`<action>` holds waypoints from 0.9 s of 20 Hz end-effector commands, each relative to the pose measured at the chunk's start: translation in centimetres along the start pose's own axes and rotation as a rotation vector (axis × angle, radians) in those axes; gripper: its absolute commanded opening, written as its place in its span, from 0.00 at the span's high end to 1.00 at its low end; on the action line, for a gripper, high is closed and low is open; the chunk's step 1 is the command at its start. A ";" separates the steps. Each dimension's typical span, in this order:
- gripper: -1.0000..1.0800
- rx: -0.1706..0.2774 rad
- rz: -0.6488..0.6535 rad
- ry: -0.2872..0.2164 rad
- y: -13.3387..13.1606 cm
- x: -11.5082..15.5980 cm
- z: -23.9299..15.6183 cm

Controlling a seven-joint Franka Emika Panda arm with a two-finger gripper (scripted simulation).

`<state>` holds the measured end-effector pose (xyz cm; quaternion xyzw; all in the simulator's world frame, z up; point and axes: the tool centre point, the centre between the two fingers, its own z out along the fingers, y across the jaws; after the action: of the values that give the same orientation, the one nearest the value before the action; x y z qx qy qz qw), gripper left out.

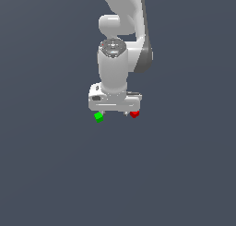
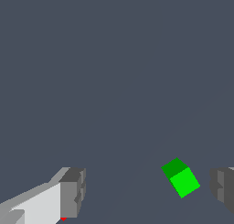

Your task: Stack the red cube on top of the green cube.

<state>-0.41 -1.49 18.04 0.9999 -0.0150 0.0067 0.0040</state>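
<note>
The green cube (image 1: 98, 116) rests on the grey floor below the white hand, toward the exterior view's left. The red cube (image 1: 134, 114) sits a short way off, under the hand's other end. My gripper (image 1: 115, 112) hangs over the gap between the two cubes. In the wrist view the gripper (image 2: 148, 191) is open wide. The green cube (image 2: 181, 177) lies between the fingers, close to one dark finger (image 2: 223, 189) and apart from it. Only a sliver of the red cube (image 2: 63, 218) peeks out behind the other finger (image 2: 73, 193). Nothing is held.
The grey floor (image 1: 55, 165) spreads flat around the cubes with no other objects in view. The white arm (image 1: 120, 31) rises behind the hand toward the top of the exterior view.
</note>
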 end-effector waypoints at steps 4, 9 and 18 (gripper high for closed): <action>0.04 0.000 -0.010 0.000 -0.2 -0.1 0.1; 0.04 0.001 -0.072 -0.001 -1.4 -0.7 1.0; 0.04 0.006 -0.324 -0.004 -6.0 -4.1 4.5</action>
<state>-3.54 3.71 14.16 0.9927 0.1206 0.0047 0.0023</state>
